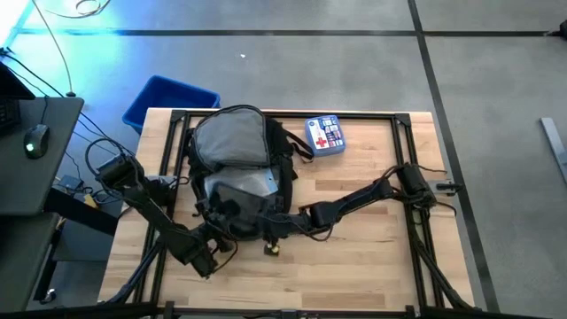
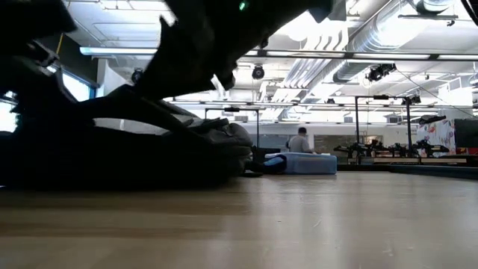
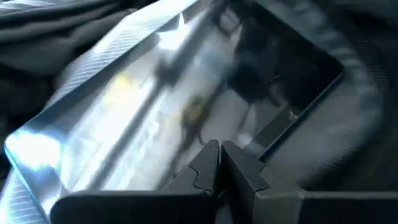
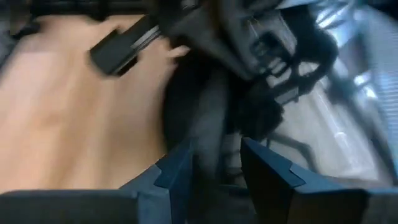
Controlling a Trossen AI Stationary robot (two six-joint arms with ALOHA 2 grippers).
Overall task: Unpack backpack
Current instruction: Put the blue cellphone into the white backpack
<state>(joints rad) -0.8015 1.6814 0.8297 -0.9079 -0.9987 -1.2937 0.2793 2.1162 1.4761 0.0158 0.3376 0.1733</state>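
The black backpack [image 1: 232, 142] lies flat on the wooden table, its grey lining turned up at the far end; in the low view it [image 2: 127, 149] fills the left. A glossy dark tablet [image 1: 251, 184] shows over its near part. My left gripper [image 1: 229, 221] is at the backpack's near end, shut [image 3: 219, 148], its tips right at the tablet's edge. My right gripper [image 1: 285, 219] comes in from the right, open [image 4: 216, 149], with a dark fold of the backpack [image 4: 211, 112] in the gap between its fingers. My left gripper points its shut tips slanting down at the tablet's edge [image 3: 205, 134]; I cannot tell whether they touch it. My right gripper has its fingers on either side of the backpack's dark fold [image 4: 214, 168]; I cannot tell whether they touch it.
A blue and white first-aid kit [image 1: 325, 136] lies right of the backpack at the far edge. A small yellow thing [image 1: 273, 250] near the backpack is part of my right gripper. A blue bin [image 1: 168, 102] stands beyond the far left corner. Bare wood lies right and near.
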